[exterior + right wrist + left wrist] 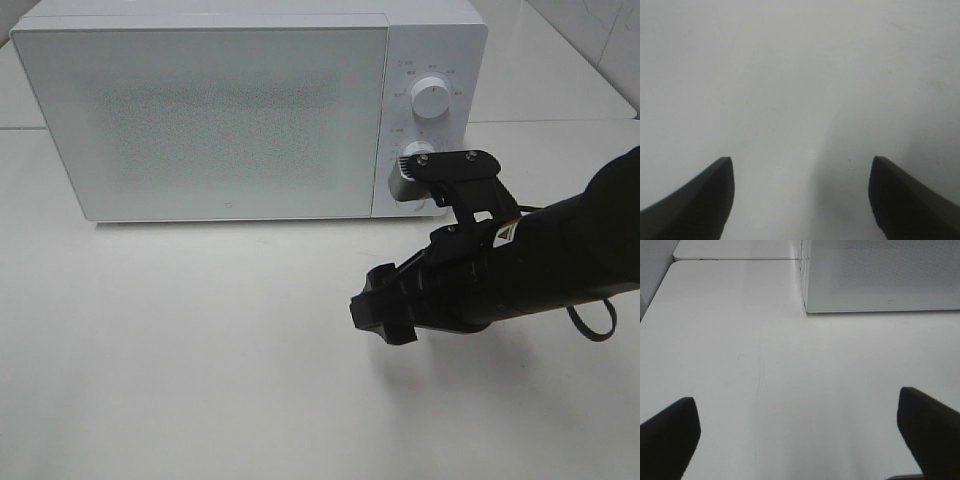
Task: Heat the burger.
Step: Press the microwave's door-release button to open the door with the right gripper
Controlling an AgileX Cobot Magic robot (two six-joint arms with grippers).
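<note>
Right gripper [801, 162] jaws apart over table [200, 350]; microwave door [220, 120] closed

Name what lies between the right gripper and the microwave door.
Nothing: the exterior high view shows only bare table between the right gripper and the microwave door.

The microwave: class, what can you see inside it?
The microwave has its door shut; the speckled panel hides the whole inside. No burger shows in any view.

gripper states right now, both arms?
Left gripper: open, holding nothing.
Right gripper: open, holding nothing.
</note>
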